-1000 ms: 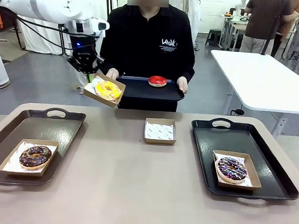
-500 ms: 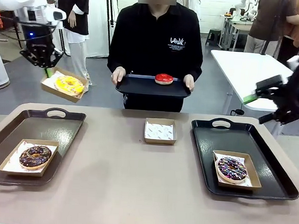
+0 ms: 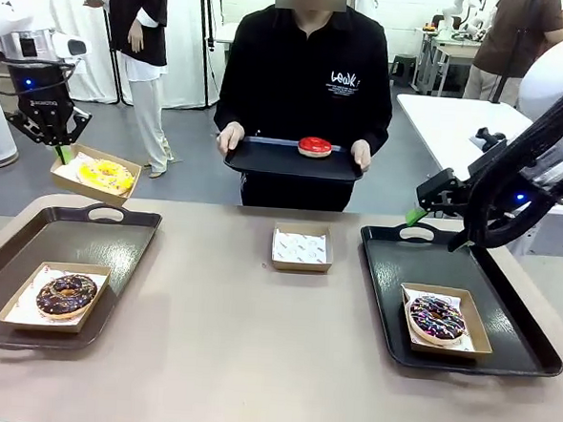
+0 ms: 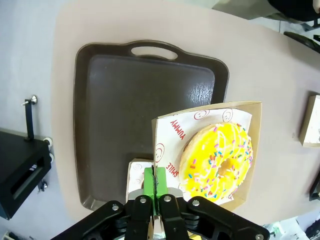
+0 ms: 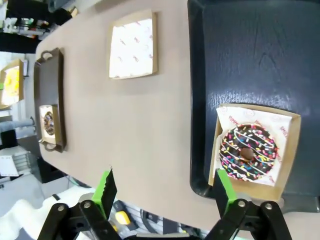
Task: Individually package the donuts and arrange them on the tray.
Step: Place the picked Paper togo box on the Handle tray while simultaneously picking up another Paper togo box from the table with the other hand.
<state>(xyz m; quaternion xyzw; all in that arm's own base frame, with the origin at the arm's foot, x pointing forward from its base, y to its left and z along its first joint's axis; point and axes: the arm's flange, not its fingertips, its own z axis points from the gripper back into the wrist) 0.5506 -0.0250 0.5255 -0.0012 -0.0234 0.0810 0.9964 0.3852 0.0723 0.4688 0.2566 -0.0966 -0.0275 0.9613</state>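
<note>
**Op:** What's moved?

**Obs:** A second back your left gripper (image 3: 58, 145) had the yellow donut (image 3: 105, 174) up beside the person's tray (image 3: 266, 158). It has since swung out left. The donut now hangs in its cardboard box (image 4: 220, 107), in the air above the left tray (image 3: 117, 249). Your right gripper (image 5: 165, 192) has come in over the far edge of the right tray (image 3: 392, 275).

**Op:** Grips?

**Obs:** The left jaws are pinched tight on one wall of the box and its paper liner. The box tilts a little, and the donut sits inside. The right jaws are spread full and hold nothing.

**Op:** Where does that leave the job?

**Obs:** My read is that the yellow one is packed and only needs setting down. The chocolate donut (image 3: 66, 293) sits boxed at the left tray's near-right corner. The sprinkled donut (image 3: 437, 317) sits boxed on the right tray's near part. The red donut (image 3: 314, 146) lies bare on the person's tray, which is held off the surface (image 3: 253, 362). An empty box (image 3: 301, 248) waits mid-surface, between the trays. It is likely meant for the red one.

**Op:** Room?

**Obs:** The left tray's far half is bare, so you have plenty of space. Mind the raised rim and the handle, and keep off the chocolate donut's box. With only a one-wall pinch, the box may tip if a corner lands first. The right tray's far half is also free.
</note>
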